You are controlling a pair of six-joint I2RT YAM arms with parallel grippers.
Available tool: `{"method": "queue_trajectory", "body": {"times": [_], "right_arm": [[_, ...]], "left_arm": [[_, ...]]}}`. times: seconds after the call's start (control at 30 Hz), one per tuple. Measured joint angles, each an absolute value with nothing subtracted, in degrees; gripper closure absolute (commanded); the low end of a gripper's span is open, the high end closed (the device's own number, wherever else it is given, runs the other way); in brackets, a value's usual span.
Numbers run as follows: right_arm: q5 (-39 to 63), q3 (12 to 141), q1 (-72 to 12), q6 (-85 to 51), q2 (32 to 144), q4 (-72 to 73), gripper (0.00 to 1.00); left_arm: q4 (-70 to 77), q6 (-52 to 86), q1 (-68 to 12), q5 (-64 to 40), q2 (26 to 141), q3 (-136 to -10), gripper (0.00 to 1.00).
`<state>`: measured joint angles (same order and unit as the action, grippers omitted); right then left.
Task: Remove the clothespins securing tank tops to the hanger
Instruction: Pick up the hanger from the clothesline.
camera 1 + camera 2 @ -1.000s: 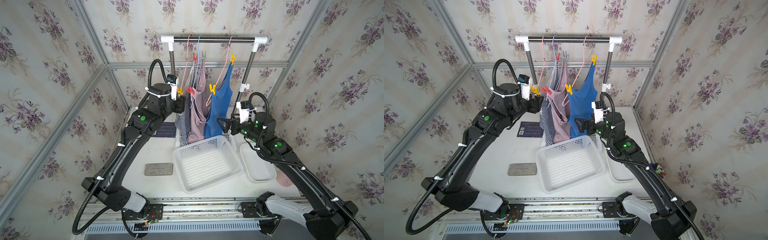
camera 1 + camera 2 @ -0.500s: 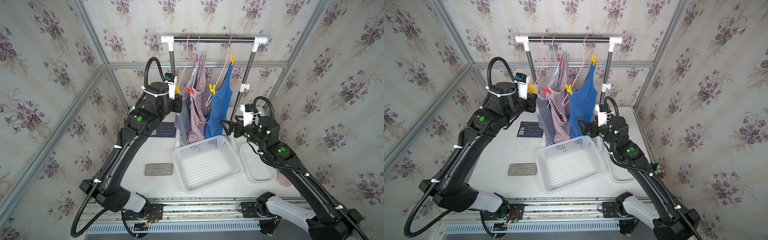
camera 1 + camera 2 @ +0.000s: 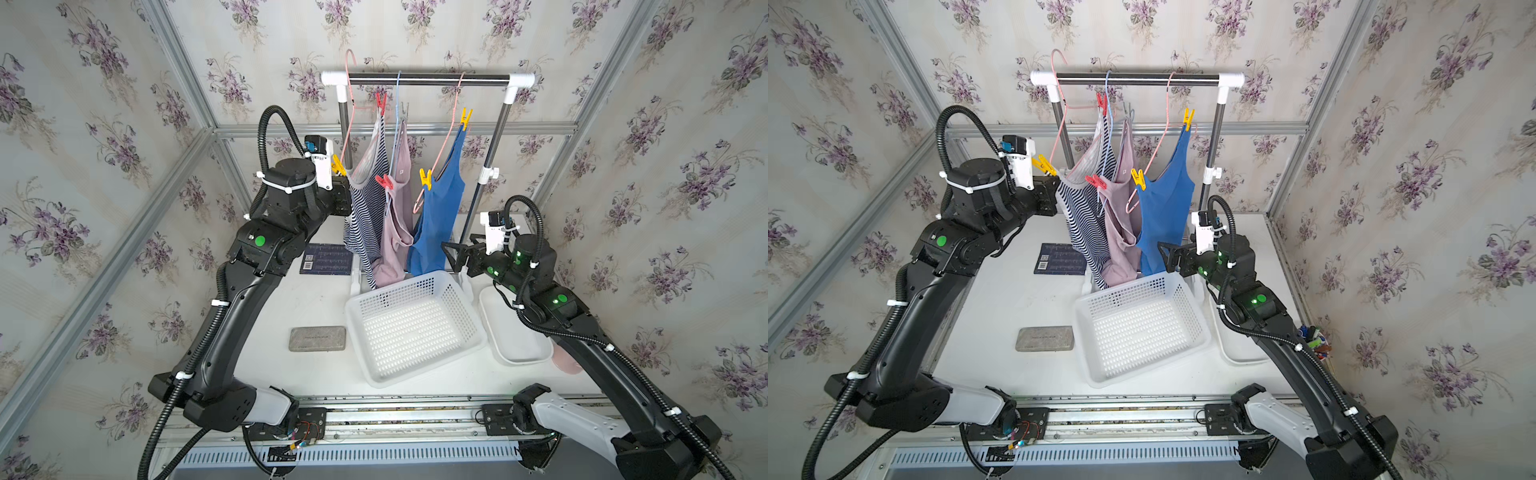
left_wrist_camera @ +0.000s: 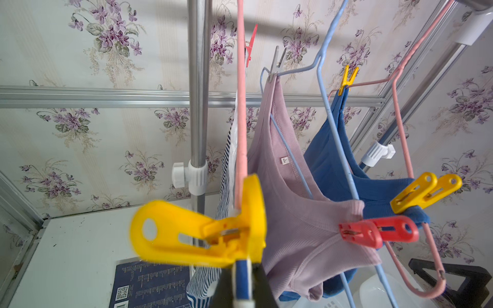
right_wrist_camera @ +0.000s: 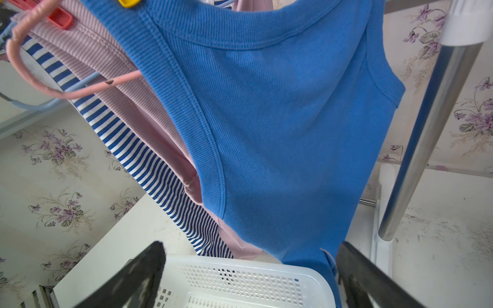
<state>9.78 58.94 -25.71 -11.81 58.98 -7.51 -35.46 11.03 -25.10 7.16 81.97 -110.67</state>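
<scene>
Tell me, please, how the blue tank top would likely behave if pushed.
Likely floppy: the blue tank top hangs in soft folds, so a push would probably dent or swing it. Probably light, since two small yellow clothespins hold it on a thin pink hanger. Its ribbed knit seems unlikely to be slippery.

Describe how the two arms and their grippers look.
The left arm and right arm are black with white base links, ribbed black cable conduits tied on with white zip ties, and green lights. Each wrist carries a white camera block. The right gripper has black, open-framed triangular fingers.
</scene>
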Motion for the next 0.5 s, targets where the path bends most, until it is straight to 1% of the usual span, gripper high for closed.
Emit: {"method": "queue_trajectory", "body": {"times": [0.2, 0.4, 0.5], "right_arm": [[9.9, 58.5, -25.5, -11.8, 58.7, -6.4, 0.0], [10.2, 55.9, -25.4, -11.8, 57.2, -4.3, 0.0], [10.8, 55.2, -25.4, -11.8, 57.1, -3.2, 0.0]], "left_arm": [[-34.4, 10.6, -25.1, 6.7, 77.3, -108.5, 1.0], [-31.9, 10.6, -25.1, 6.7, 68.4, -98.0, 1.0], [-31.2, 10.6, -25.1, 5.8, 64.9, -95.6, 1.0]]}}
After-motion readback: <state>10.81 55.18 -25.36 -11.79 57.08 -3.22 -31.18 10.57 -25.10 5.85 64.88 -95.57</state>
